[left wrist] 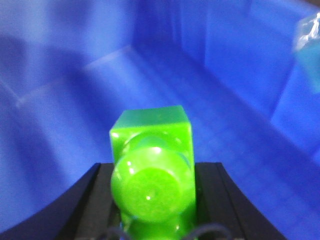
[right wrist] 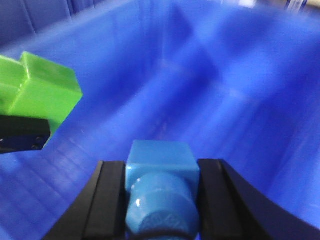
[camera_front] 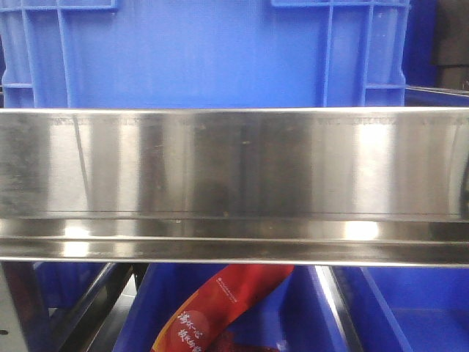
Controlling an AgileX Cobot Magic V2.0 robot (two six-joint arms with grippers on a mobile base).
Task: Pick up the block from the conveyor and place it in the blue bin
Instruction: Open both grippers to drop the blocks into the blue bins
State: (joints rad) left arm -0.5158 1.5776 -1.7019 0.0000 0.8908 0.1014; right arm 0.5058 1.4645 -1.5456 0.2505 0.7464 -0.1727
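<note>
Blue plastic fills both wrist views: the inside walls and floor of the bin [left wrist: 240,100], smooth and slightly blurred.

Left end effector [left wrist: 152,200]: closed on the green block [left wrist: 152,165]. The block sits clamped between the two black fingers [left wrist: 80,210], its round stud facing the camera and its square body pointing out over the bin floor. It is held above the floor, not resting on it; no contact with the bin walls is visible.

Right end effector [right wrist: 160,200]: closed on a light blue brick [right wrist: 160,185] of the same stepped form, stud toward the camera, gripped between black fingers [right wrist: 107,200]. It too hangs over the bin interior [right wrist: 225,75].

In the right wrist view the green block [right wrist: 42,87] appears at the upper left with a black finger of the left end effector beneath it, near the blue brick but apart from it. In the left wrist view a pale blue shape [left wrist: 307,37] shows at the upper right edge, too blurred to identify.

Front view: a brushed steel rail [camera_front: 234,183] spans the frame, with a blue crate wall [camera_front: 190,51] behind it. Below the rail lies a red packet [camera_front: 220,304] printed with white characters, in another blue container [camera_front: 410,308]. Neither arm nor the conveyor shows in this view.
</note>
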